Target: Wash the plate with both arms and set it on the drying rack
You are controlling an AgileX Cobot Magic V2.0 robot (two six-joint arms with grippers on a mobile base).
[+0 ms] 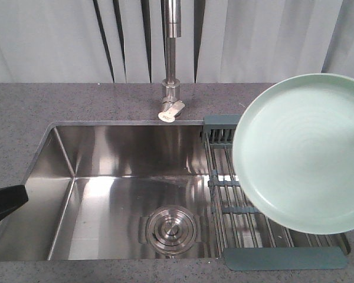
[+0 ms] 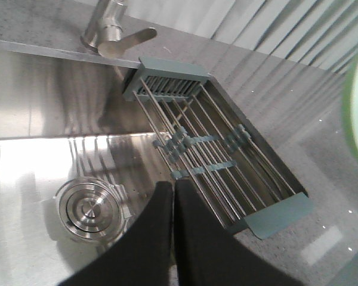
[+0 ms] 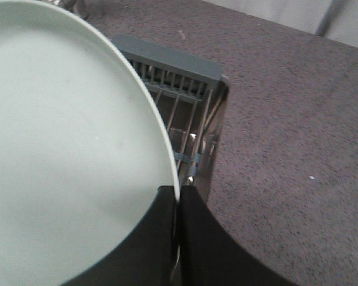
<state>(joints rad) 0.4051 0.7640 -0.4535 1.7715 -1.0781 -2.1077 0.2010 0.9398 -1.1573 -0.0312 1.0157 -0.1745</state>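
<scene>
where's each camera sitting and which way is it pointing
Front view: raised, looking down into the sink toward the curtain; the left arm shows as a black tip at left.
Left wrist: behind the shut left claw, facing the drying rack and drain.
Right wrist: behind the right claw, shut on the plate rim, facing the counter.
All three show the plate and drying rack.
</scene>
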